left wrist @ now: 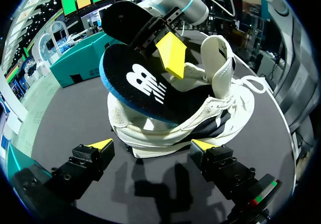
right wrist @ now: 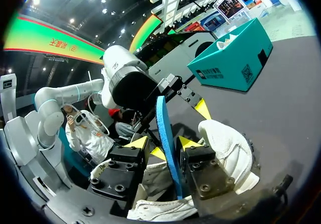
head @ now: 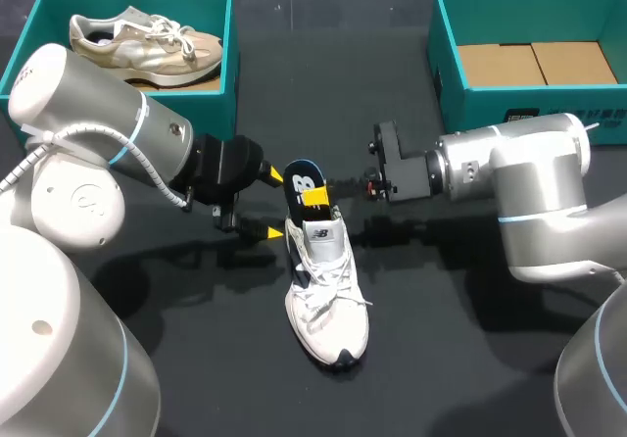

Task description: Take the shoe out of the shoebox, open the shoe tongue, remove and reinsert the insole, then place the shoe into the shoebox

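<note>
Black table (head: 460, 349), right hand (head: 315, 195) pinching insole (head: 303, 174) above shoe (head: 328, 305), left hand (head: 275, 203) spread beside it

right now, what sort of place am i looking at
Likely a robot test bench for shoe handling: a black table, two teal shoeboxes, and a white shoe whose insole the right gripper holds.

- White lace-up sneaker with dark blue trim (head: 328, 300): upright on its sole at the middle of the table, toe towards the near edge, tongue lifted upright.
- Black-topped insole with blue foam underside (head: 302, 177): front part inside the sneaker, heel end raised out of the opening, pinched between the fingers of the right gripper (head: 315, 195).
- Open teal shoebox (head: 470, 104): far right corner, brown cardboard floor showing.
- Second teal shoebox (head: 232, 74): far left corner, holding a beige sneaker (head: 147, 45).
</note>
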### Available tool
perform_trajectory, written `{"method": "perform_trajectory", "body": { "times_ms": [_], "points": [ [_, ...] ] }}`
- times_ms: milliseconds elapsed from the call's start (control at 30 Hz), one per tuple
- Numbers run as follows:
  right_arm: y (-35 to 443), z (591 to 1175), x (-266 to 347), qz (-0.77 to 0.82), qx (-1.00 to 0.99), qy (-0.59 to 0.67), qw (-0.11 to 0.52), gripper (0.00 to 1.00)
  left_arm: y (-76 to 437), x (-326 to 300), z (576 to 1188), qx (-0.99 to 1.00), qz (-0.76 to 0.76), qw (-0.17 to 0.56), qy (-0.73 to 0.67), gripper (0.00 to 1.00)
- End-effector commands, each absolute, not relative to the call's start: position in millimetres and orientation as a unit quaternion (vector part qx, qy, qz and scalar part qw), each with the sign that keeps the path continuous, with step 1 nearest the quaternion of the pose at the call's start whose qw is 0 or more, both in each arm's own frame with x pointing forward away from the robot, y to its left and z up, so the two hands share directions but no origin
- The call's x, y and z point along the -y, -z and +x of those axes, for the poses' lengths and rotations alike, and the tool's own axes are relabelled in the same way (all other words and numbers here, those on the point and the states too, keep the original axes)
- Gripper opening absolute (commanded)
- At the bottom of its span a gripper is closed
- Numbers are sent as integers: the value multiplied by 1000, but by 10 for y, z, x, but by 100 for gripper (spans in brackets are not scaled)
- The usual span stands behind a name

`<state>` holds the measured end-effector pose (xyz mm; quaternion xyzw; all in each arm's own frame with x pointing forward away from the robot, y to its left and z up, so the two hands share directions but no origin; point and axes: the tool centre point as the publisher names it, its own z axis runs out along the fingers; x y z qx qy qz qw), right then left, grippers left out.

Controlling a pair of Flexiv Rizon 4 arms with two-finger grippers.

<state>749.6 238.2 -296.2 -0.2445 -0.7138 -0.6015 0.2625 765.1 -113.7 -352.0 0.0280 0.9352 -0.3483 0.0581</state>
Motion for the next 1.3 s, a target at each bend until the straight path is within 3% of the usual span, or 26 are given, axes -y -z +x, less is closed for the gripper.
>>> {"method": "perform_trajectory", "body": {
  "times_ms": [33,100,400,700,767,933,1300],
  "points": [
    [3018,7588,-2432,-242,714,597,273,25,3520,1135,7647,-935,28,58,348,100],
    [3053,7595,-2438,-249,711,598,276,0,3520,1135,7647,-935,28,58,348,100],
    [3373,7402,-2305,-303,686,591,298,0,3520,1135,7647,-935,28,58,348,100],
    [3381,7272,-2310,-322,686,583,292,0,3520,1135,7647,-935,28,58,348,100],
    [3326,7304,-2332,-315,691,584,287,25,3520,1135,7647,-935,28,58,348,100],
    [3197,7407,-2380,-294,705,583,276,44,3520,1135,7647,-935,28,58,348,100],
    [3134,7604,-2448,-275,718,575,279,36,3520,1135,7647,-935,28,58,348,100]
  ]
}}
